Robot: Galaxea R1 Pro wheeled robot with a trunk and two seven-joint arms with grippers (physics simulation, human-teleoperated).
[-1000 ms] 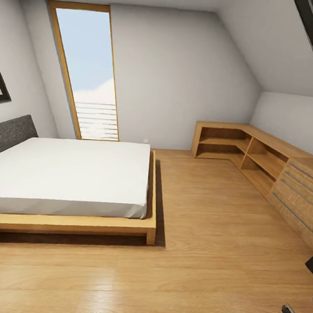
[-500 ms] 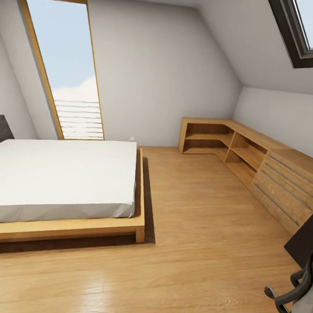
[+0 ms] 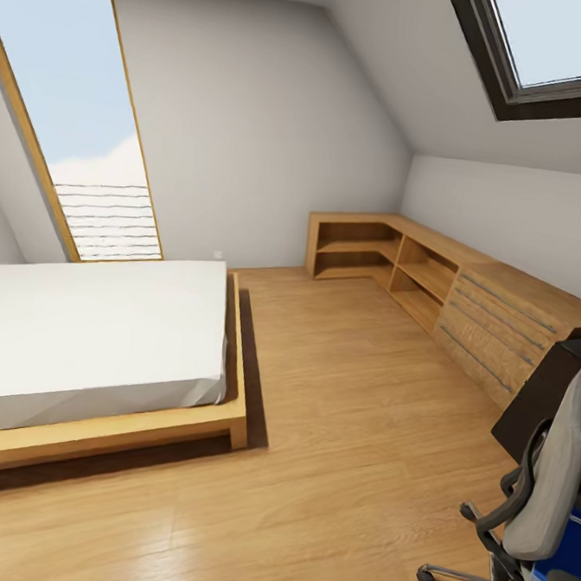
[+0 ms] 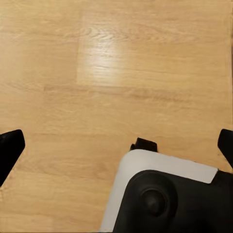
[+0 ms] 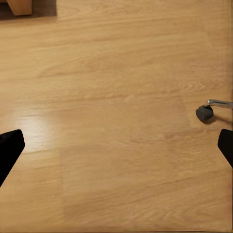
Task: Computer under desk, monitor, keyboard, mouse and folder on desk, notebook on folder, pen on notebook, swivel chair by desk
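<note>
The swivel chair point(image 3: 547, 482), grey-padded with dark armrests, stands at the head view's lower right, cut off by the picture's edge. A chrome leg and caster point(image 3: 427, 579) of it rest on the wooden floor. A bright-blue patch at seat level is the folder point(image 3: 564, 551), mostly hidden behind the backrest. Behind the chair rises a black corner of the desk point(image 3: 538, 399). My left gripper point(image 4: 116, 148) is open over bare floor, above the robot's white-and-black base point(image 4: 165, 199). My right gripper point(image 5: 116, 148) is open too, over floor, with one chair caster point(image 5: 204, 113) off to the side.
A low wooden-framed bed point(image 3: 96, 346) with a white mattress takes up the left. Light wooden shelves and a drawer chest point(image 3: 463, 303) line the right wall. Wooden floor point(image 3: 351, 416) stretches between them. A tall window point(image 3: 68, 128) and a skylight point(image 3: 550, 49) show.
The whole head view has swung to the right: the bed and window slid left, and the swivel chair, folder and desk corner have come further into the picture.
</note>
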